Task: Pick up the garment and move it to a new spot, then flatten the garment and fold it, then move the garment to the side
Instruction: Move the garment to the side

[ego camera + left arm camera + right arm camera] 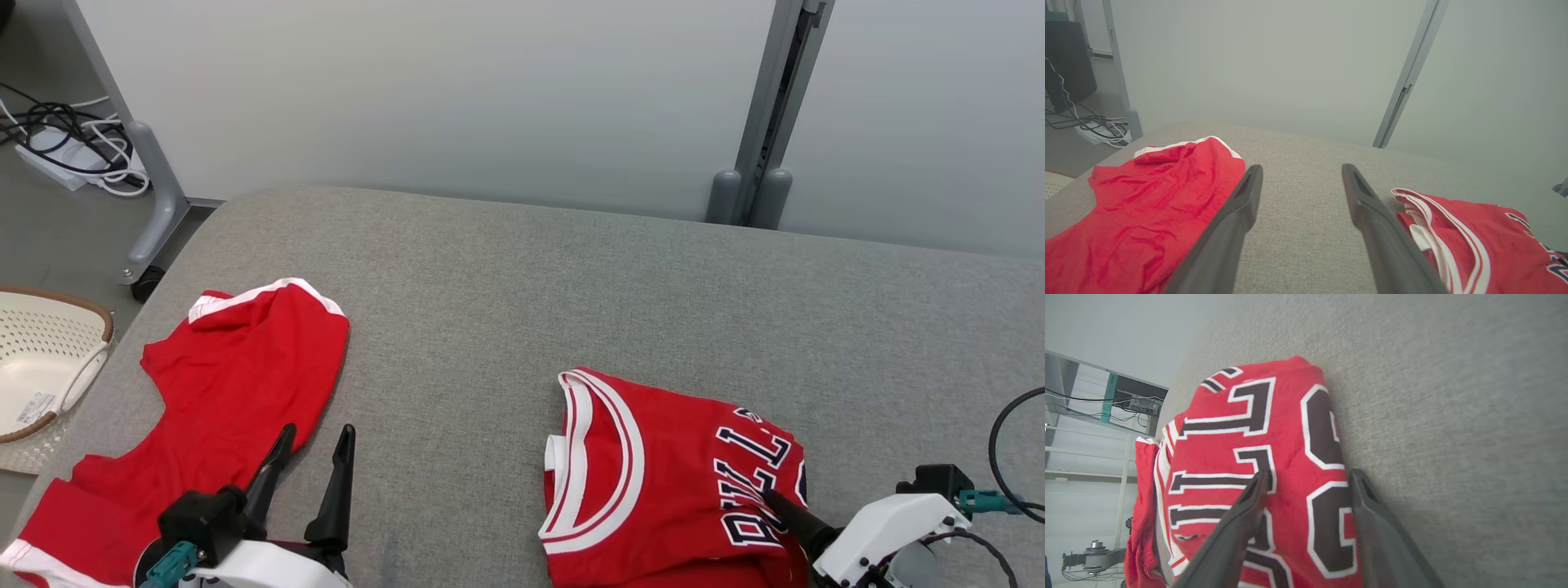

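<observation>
A folded red jersey [653, 482] with white trim and dark letters lies at the near middle-right of the grey padded table [522, 278]. My right gripper [777, 500] is low over its lettered part, open. In the right wrist view the right gripper [1309, 479] has one finger over the jersey [1286, 428] and the other at its edge; nothing is pinched. A second red garment [237, 384], shorts with white hems, lies spread at the near left. My left gripper [314, 445] stands open just right of it. From the left wrist, the left gripper [1302, 173] points at bare table between the shorts [1147, 204] and the jersey [1474, 237].
A white perforated basket [49, 359] sits beside the table's left edge. Cables and a power strip [73, 147] lie on the floor at the far left. A grey partition wall with a post [755, 188] backs the table.
</observation>
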Tool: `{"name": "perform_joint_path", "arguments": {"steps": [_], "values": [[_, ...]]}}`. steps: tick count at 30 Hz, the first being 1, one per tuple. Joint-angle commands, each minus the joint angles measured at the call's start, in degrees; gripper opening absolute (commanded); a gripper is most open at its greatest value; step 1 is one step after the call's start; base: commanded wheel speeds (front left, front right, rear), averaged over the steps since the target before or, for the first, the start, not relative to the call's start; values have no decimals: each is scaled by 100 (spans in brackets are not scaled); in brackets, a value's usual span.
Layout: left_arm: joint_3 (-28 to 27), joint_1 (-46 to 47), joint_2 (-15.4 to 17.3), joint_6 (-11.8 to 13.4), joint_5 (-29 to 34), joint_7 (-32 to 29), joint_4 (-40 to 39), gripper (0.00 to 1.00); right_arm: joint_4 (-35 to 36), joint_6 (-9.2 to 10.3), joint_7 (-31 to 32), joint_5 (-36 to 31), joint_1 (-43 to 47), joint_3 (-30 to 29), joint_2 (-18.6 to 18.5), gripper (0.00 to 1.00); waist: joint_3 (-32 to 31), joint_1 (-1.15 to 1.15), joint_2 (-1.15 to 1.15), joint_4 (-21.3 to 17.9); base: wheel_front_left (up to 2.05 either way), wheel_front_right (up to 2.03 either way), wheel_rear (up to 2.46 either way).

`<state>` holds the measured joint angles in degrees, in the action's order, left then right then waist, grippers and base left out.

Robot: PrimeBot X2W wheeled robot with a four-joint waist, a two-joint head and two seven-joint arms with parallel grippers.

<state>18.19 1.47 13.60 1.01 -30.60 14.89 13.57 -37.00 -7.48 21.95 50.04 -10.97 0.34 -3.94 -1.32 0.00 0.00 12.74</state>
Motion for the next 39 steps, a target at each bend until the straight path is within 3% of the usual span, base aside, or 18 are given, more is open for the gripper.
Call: {"name": "perform_joint_path", "arguments": {"steps": [1, 7, 8, 9, 10, 12, 24, 30, 32, 39], "values": [[-34, 78, 23, -36, 48, 21, 8, 100, -16, -4, 70, 85, -20, 6, 15, 100, 3, 0, 0, 9, 0, 0, 0], [-23, 89, -14, -67, 102, 21, -35, 100, 245, -5, 41, 412, 38, 267, 62, 100, 17, 0, 0, 47, 0, 0, 0], [-26, 89, -24, -72, 107, 21, -36, 100, 251, -5, 3, 408, 52, 310, 60, 87, 17, 0, 0, 53, 0, 0, 0], [-26, 89, -34, -79, 117, 21, -37, 100, 250, -5, -32, 424, 58, 334, 64, 55, 16, 0, 0, 61, 0, 0, 0], [-25, 92, -43, -88, 128, 22, -39, 100, 250, -5, -57, 453, 58, 359, 65, 40, 14, 0, 0, 71, 0, 0, 0], [-35, 94, -54, -101, 145, 21, -43, 100, 258, -5, -89, 486, 55, 429, 55, 0, 6, 0, 0, 90, 0, 0, 0], [-169, -26, -127, -240, 299, 21, -113, 100, 466, -5, -342, 564, -109, 782, -283, 0, -33, 0, 0, 48, 0, 0, 0], [-235, -27, -164, -303, 342, 21, -87, 100, 643, -4, -295, 416, -487, 1161, -753, 0, -19, 0, 0, -189, 0, 0, 0], [-254, 3, -187, -338, 362, 21, -80, 100, 643, -4, -227, 267, -783, 1398, -1084, 0, 13, 0, 0, -348, 0, 0, 0], [-278, 171, -231, -440, 421, 21, -92, 100, 569, -4, -258, 266, -1617, 1978, -1524, 0, 311, 0, 0, -700, 0, 0, 0]]}}
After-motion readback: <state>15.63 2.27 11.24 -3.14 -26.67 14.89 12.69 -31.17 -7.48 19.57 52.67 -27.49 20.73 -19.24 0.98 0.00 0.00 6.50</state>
